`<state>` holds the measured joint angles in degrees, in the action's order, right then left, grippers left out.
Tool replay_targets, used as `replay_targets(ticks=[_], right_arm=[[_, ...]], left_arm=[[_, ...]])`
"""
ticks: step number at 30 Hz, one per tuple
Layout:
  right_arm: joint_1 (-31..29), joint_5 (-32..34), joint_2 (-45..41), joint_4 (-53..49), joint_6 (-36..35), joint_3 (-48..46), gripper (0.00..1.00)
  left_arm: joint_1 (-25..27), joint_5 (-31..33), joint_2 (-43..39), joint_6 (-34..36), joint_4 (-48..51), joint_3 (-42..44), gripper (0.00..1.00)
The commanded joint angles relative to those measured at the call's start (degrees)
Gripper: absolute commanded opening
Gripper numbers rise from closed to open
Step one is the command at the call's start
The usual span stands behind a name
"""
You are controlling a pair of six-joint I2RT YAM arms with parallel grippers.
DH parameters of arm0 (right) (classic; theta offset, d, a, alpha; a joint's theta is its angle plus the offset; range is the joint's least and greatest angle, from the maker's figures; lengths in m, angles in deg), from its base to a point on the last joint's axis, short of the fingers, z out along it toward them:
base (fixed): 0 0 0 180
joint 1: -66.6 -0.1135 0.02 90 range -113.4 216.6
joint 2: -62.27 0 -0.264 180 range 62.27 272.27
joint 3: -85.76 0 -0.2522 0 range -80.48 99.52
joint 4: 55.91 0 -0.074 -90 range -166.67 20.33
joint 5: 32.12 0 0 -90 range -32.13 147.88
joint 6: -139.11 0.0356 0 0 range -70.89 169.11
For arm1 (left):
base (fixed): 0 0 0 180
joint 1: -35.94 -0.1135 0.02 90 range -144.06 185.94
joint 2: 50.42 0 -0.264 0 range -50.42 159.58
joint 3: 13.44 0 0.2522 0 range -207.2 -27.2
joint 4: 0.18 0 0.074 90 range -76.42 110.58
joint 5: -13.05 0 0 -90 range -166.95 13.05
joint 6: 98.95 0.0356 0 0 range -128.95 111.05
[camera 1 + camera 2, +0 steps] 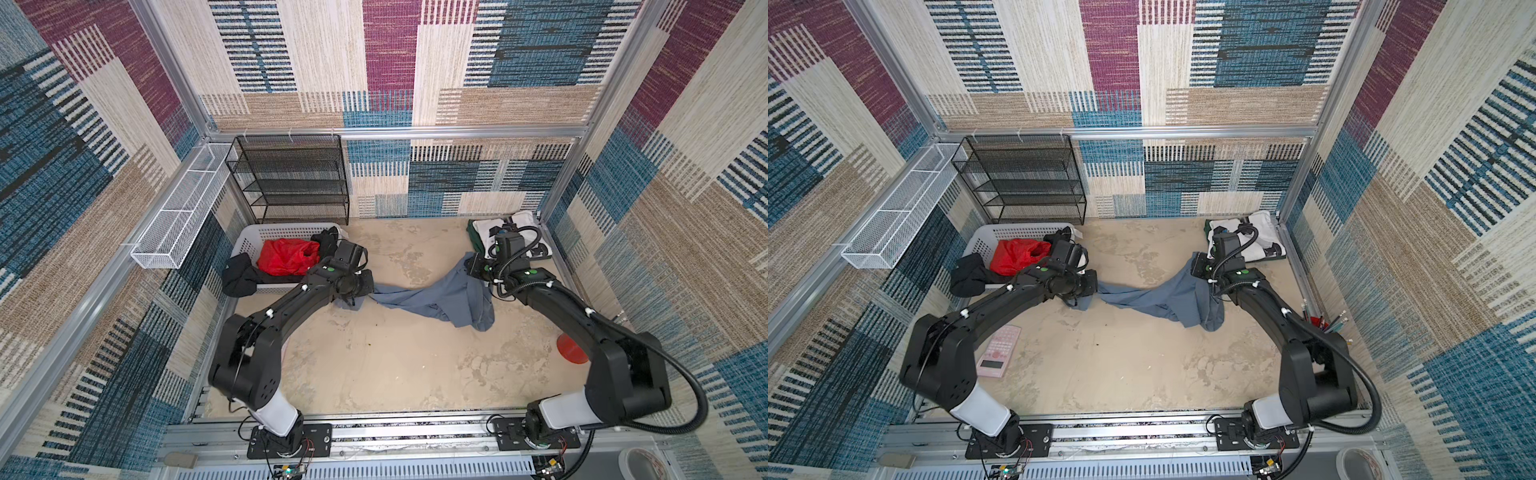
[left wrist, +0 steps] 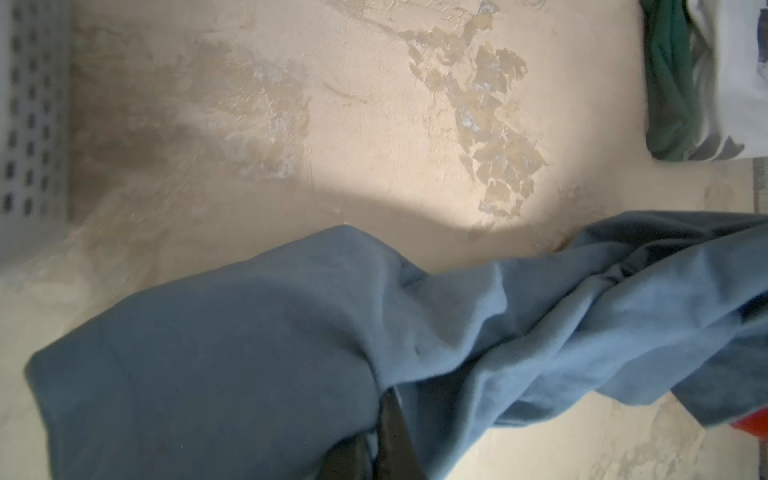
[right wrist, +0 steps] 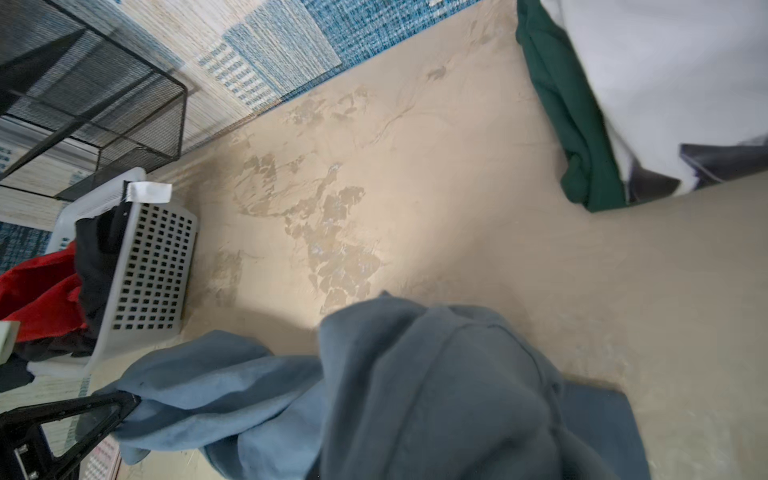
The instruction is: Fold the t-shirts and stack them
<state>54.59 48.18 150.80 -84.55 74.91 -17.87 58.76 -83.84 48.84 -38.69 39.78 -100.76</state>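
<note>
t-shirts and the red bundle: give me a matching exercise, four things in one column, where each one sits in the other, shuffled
Things
1. slate-grey t-shirt
2. white t-shirt with black patches
3. dark green t-shirt
4. red bundle

Places
a. in the white basket
b. far right corner, on top
c. strung across the middle
d. far right corner, underneath

Pairs: 1-c, 2-b, 3-d, 4-a

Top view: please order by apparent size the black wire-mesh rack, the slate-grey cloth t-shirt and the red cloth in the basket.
Largest: black wire-mesh rack.
Then: slate-grey cloth t-shirt, partly hidden.
Smallest: red cloth.
</note>
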Motion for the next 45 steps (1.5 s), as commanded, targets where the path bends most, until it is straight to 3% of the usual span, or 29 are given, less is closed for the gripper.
replay_targets(ticks=[1,3,5,6,12,23,26,32,45], right_arm=[[0.9,4.0,6.4,-0.8,-1.7,5.5,0.99],[1.2,4.4,6.2,-1.2,-2.2,5.7,0.99],[1.2,5.2,3.0,-0.9,-1.7,3.5,0.99],[1.2,5.5,1.5,-1.3,-1.5,2.5,0.99],[1.3,6.4,-5.7,-2.4,-0.7,-7.0,0.99],[2.1,15.4,-6.0,-4.1,0.6,-15.1,0.99],[2.3,11.5,-5.2,-2.4,-0.4,-16.3,0.94],[2.3,3.7,-7.4,-0.4,1.2,-18.1,0.66],[2.3,0.6,-14.2,-2.1,4.7,-23.1,0.63]], left_arm=[[-1.3,-7.0,7.0,3.5,5.6,-9.5,0.37],[-0.9,-7.9,6.9,3.6,4.4,-10.1,0.56],[-0.7,-7.3,4.2,3.4,1.4,-7.7,0.94],[-0.7,-5.9,2.9,3.5,1.4,-7.0,0.96],[-0.7,-2.1,-2.6,4.7,1.2,-2.7,0.99],[-0.7,-1.4,-11.6,3.7,-2.1,7.1,0.99],[-0.7,-1.6,-13.4,3.3,-3.1,9.2,0.99],[-0.7,-1.0,-14.1,3.1,-2.7,10.6,0.99],[-0.7,-2.1,-13.8,1.8,-4.8,12.9,0.99]])
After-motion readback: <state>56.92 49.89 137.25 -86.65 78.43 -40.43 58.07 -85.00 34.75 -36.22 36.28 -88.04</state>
